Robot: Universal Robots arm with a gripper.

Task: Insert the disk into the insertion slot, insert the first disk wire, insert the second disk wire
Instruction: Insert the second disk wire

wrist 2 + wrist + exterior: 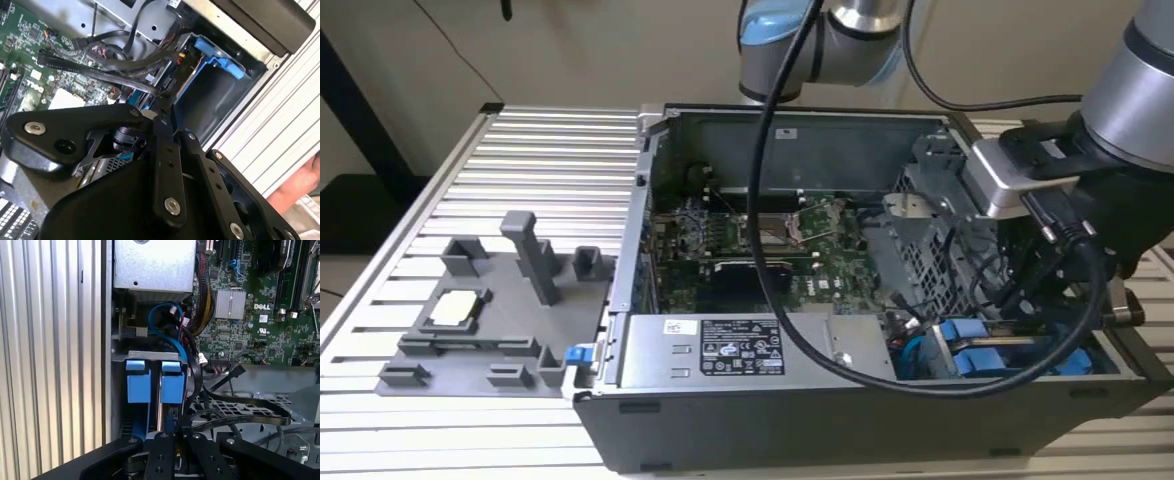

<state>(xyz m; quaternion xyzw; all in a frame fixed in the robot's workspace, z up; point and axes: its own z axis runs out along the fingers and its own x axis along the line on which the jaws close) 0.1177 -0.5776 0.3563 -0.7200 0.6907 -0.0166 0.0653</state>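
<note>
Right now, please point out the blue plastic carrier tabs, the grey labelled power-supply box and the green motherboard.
blue plastic carrier tabs (172, 385): first wrist view, face of one tab.
grey labelled power-supply box (734, 348): exterior view, its label.
green motherboard (250, 325): first wrist view, bare board.

The grey power-supply box (854, 345) carries a black label (740, 347) dense with small print and symbols, none of it legible, and a smaller white sticker (680, 327) beside it. In the first wrist view, the green circuit board (250, 335) bears a white maker's logo (263, 306) and tiny, unreadable white lettering.
</note>
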